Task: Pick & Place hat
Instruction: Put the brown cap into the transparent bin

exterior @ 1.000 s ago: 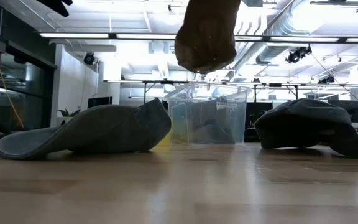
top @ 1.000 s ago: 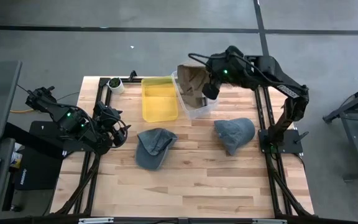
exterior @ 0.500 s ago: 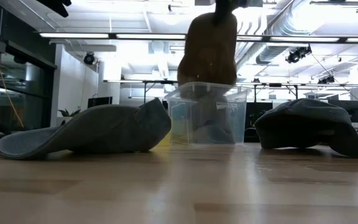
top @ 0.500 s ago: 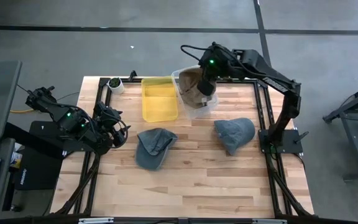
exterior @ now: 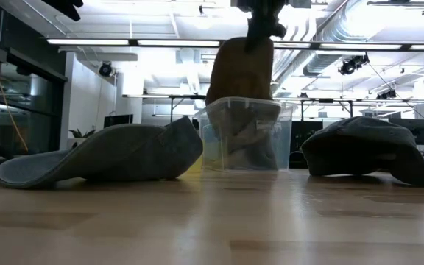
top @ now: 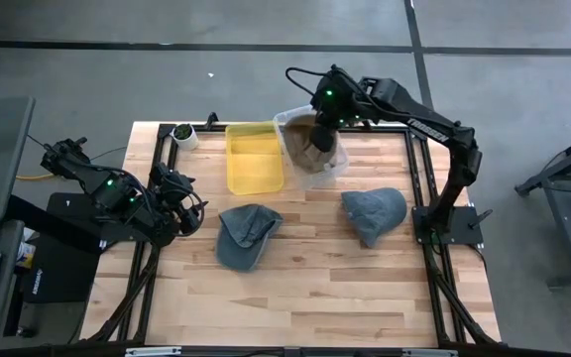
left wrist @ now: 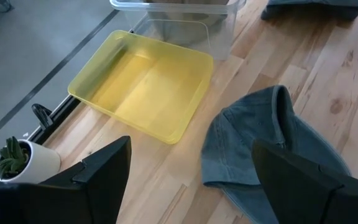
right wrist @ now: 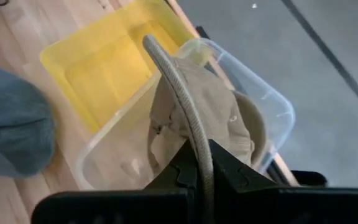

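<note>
My right gripper (right wrist: pixel 197 163) has its fingers pinched tight on the brim of the tan hat (right wrist: pixel 207 115), and I can see that brim arcing up between the two dark fingers in the right wrist view. The hat hangs partly down inside the clear bin (right wrist: pixel 272 112); in the low view the tan hat (exterior: pixel 240 70) still sticks up above the rim of the clear bin (exterior: pixel 241 136), with the right gripper (exterior: pixel 260 29) at the top centre of the frame. From above, the right gripper (top: pixel 321 127) sits over the clear bin (top: pixel 337 169) in the upper middle of the frame, the tan hat (top: pixel 305 139) beneath it.

Just left of the bin in the high view lies the yellow tray (top: pixel 254 157), touching or nearly touching it; I cannot tell which. Two grey-blue hats rest on the wooden table (top: pixel 295 278): the left denim hat (top: pixel 246 235) at centre and the right denim hat (top: pixel 375 213) to the right of centre.

My left gripper (left wrist: pixel 188 180) waits with fingers spread wide and holding nothing, at the left edge of the table in the high view (top: pixel 178 203). Its wrist view looks over the left denim hat (left wrist: pixel 272 155), the yellow tray (left wrist: pixel 145 84) and a small potted plant (left wrist: pixel 23 160) in the lower left.
</note>
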